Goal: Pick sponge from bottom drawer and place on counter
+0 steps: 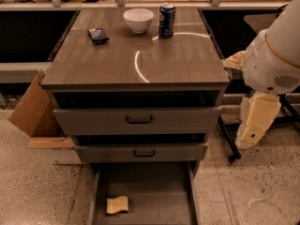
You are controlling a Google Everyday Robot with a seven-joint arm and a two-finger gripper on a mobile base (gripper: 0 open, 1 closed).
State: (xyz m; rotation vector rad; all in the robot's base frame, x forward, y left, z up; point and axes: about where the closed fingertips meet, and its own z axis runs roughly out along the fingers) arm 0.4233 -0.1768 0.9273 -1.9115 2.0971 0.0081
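Note:
The pale yellow sponge lies on the floor of the open bottom drawer, near its front left. The counter is the glossy wood-grain top of the cabinet, with a curved light reflection. My arm comes in from the right edge. Its white joint is beside the counter's right side, and the cream gripper hangs below it, level with the top drawer. The gripper is to the right of the cabinet, well apart from the sponge and above it. It holds nothing that I can see.
A white bowl, a dark soda can and a small dark packet stand at the back of the counter. The two upper drawers are slightly open. A cardboard box leans at the left. A black chair leg stands at the right.

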